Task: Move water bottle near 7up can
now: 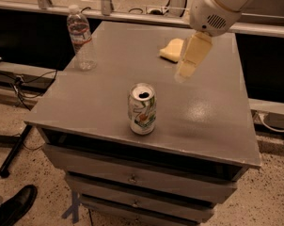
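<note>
arm (pixel 212 13): white rounded housing, vent slots | jaws: cream, over table (pixel 109 84)

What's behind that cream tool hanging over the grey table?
A flat yellow sponge-like pad lies on the grey table behind the cream tool, which hangs over the far side. The pad's right end is covered.

The matt plastic pincer (pixel 183 72) hangs over a smooth table (pixel 217 126). The nearby 7up can (pixel 142 109) is shiny metal, the farther water bottle (pixel 81 39) clear plastic.

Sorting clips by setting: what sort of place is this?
Probably an office or lab corner: a grey drawer cabinet on speckled floor, cables beside it. The claw hangs over the cabinet top.
</note>
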Motion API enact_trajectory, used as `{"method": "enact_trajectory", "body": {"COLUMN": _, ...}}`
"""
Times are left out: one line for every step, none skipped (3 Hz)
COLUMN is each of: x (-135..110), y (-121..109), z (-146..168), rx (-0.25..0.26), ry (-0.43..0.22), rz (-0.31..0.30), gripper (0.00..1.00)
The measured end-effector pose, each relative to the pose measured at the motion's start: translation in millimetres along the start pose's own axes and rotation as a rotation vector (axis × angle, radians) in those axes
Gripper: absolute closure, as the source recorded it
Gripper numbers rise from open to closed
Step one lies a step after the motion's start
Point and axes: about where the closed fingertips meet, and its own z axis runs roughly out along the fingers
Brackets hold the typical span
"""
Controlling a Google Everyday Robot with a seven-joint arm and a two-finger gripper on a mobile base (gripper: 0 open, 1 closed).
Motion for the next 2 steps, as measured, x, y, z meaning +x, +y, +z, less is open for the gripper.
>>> {"method": "enact_trajectory", "body": {"x": -39.4, "y": -21.0, "z": 17.4, "rx": 0.043, "ry": -0.107, "rz": 0.027, "gripper": 0.00}}
{"method": "enact_trajectory", "body": {"x": -43.4, "y": -26.1, "z": 16.8, "rx": 0.064, "ry": -0.122, "rz": 0.030, "gripper": 0.00}}
